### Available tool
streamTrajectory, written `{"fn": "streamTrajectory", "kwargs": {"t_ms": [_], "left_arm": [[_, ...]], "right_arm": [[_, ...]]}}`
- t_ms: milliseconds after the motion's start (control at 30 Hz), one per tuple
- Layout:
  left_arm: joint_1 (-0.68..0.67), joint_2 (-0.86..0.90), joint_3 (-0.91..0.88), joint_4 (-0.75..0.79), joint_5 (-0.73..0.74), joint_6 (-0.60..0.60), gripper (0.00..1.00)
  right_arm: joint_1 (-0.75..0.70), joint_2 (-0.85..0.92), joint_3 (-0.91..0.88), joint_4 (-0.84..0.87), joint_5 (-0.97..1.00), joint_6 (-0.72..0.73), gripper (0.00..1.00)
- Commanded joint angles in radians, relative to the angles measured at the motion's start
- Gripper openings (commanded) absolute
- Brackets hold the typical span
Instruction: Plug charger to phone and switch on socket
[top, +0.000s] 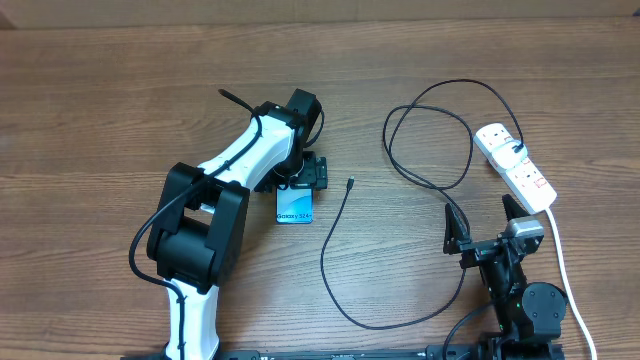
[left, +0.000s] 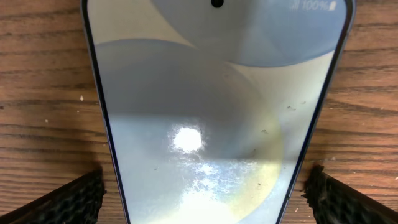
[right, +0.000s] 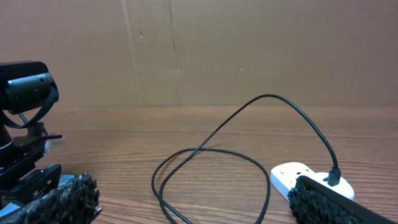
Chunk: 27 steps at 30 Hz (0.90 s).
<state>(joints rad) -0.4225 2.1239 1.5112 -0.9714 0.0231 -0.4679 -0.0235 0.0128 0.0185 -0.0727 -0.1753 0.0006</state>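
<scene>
Phone (top: 295, 208) lies flat on table (top: 100, 100) right under left gripper (left: 205, 196), between its spread fingers (left: 71, 199), sides not touched. Charger (top: 322, 258) tip sits just right of phone, unplugged. Right gripper (right: 196, 205) is spread, empty, near socket (top: 515, 165).
</scene>
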Motion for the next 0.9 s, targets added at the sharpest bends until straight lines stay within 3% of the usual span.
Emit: {"fn": "streamTrajectory", "kwargs": {"t_ms": [0, 333, 867], "left_arm": [[0.011, 0.014, -0.005, 0.006, 0.014, -0.008, 0.98], [0.010, 0.014, -0.005, 0.008, 0.014, -0.008, 0.84], [0.010, 0.014, -0.005, 0.001, -0.007, -0.008, 0.78]], "right_arm": [[0.006, -0.010, -0.010, 0.003, 0.006, 0.003, 1.00], [0.006, -0.010, -0.010, 0.003, 0.006, 0.003, 1.00], [0.006, -0.010, -0.010, 0.003, 0.006, 0.003, 1.00]]}}
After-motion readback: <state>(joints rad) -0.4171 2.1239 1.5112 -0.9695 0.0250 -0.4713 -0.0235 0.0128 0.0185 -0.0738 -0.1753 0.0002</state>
